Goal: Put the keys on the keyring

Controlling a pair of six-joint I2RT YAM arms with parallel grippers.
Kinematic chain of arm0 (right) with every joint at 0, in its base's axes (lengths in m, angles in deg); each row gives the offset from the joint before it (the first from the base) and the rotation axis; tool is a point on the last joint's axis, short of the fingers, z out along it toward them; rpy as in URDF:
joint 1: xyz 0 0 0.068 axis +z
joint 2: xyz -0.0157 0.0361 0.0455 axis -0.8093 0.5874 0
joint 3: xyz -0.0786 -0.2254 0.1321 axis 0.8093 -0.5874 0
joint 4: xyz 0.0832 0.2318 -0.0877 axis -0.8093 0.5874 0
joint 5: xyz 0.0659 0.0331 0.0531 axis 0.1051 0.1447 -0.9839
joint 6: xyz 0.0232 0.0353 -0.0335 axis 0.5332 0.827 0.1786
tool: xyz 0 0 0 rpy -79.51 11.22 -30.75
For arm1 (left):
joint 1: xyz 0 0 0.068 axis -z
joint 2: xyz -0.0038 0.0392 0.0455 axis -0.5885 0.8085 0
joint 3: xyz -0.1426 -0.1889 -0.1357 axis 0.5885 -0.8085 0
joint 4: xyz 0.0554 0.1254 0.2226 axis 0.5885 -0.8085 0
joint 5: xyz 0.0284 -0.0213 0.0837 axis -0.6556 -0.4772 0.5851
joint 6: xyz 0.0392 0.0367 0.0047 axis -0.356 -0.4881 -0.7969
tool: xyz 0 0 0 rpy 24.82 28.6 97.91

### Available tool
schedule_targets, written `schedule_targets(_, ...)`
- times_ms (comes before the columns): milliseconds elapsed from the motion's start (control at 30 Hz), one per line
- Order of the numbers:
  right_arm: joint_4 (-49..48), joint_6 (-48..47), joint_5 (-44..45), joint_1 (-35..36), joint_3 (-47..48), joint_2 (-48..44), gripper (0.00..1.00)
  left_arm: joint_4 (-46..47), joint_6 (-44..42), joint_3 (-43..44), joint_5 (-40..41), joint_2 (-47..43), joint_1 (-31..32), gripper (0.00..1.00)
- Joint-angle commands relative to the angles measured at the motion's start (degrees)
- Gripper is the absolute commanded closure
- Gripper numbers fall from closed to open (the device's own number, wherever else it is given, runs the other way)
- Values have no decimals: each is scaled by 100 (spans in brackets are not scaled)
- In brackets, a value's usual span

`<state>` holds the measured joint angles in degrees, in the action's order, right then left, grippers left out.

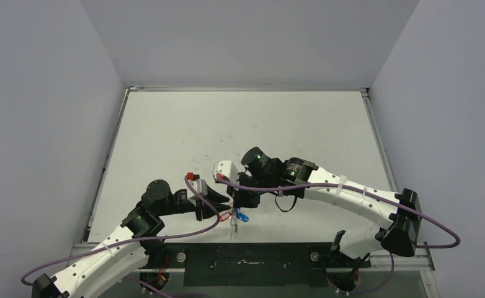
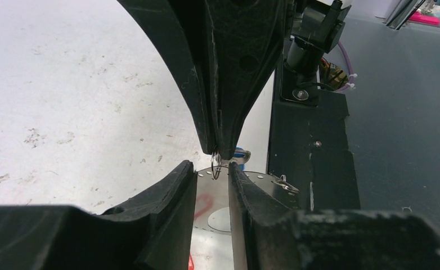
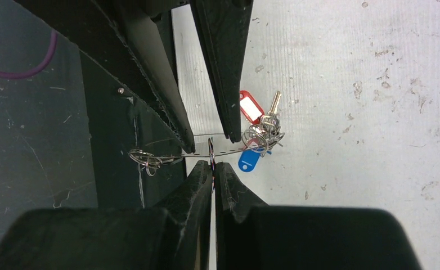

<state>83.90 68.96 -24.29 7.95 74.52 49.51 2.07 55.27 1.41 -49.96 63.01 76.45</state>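
Observation:
The keyring [image 3: 232,150], a thin silvery hoop with small holes along its edge, hangs upright over the table's near edge. My left gripper [image 2: 212,169] is closing on it, jaws a finger's width apart; its fingers [image 3: 223,67] reach down to the hoop. The hoop's flat face [image 2: 215,197] shows between them. My right gripper [image 3: 212,165] is shut on a small split ring [image 3: 211,152] that crosses the hoop. The keys [image 3: 265,132] bunch at the hoop's far end with a red tag [image 3: 251,107] and a blue tag [image 3: 249,160]. Another small split ring sits at the other end. Both grippers [image 1: 234,210] meet near the hoop's middle.
A black rail [image 1: 246,254] runs along the table's near edge, right under the hoop; it also shows in the right wrist view [image 3: 111,112]. The white tabletop [image 1: 240,124] stretches back to grey walls. A purple cable [image 1: 196,186] loops over the left arm.

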Motion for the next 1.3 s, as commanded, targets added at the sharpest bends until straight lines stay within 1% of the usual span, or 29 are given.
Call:
schedule_targets(0,-360,123,-5,34,331,27,100,523,39,4,-35,113,116,78)
schedule_targets(100,-379,141,-11,35,331,34,100,530,-14,13,-22,226,168,81)
schedule_targets(233,-380,150,6,39,340,30,100,526,-64,13,15,339,254,82)
schedule_targets(300,-380,156,21,39,336,34,100,512,-111,21,18,368,302,89)
schedule_targets(367,-380,159,27,41,335,41,100,456,-163,45,21,385,333,100)
schedule_targets(533,-410,146,193,37,306,4,99,381,-180,28,39,309,345,100)
schedule_targets(567,-431,123,236,34,277,-31,95,381,-172,2,50,276,345,100)
schedule_targets(600,-489,105,256,27,222,-83,88,392,-159,-29,79,232,351,100)
schedule_targets(700,-827,68,260,-42,-86,-441,60,533,-52,-167,191,35,348,100)
schedule_targets(733,-1039,36,184,-82,-269,-571,52,648,-3,-230,243,-37,350,100)
schedule_targets(767,-1162,7,79,-133,-441,-725,49,772,45,-304,261,-110,354,100)
schedule_targets(833,-1568,-34,-242,-258,-770,-1016,47,1034,126,-441,310,-243,362,100)
schedule_targets(1000,-2573,-43,-1096,-620,-1530,-1563,48,1602,213,-712,321,-512,377,100)
schedule_targets(1167,-3173,-80,-1666,-739,-1983,-1661,50,2136,264,-901,273,-667,391,100)
schedule_targets(1267,-3551,48,-1863,-738,-2154,-1594,52,2268,277,-912,218,-706,395,100)
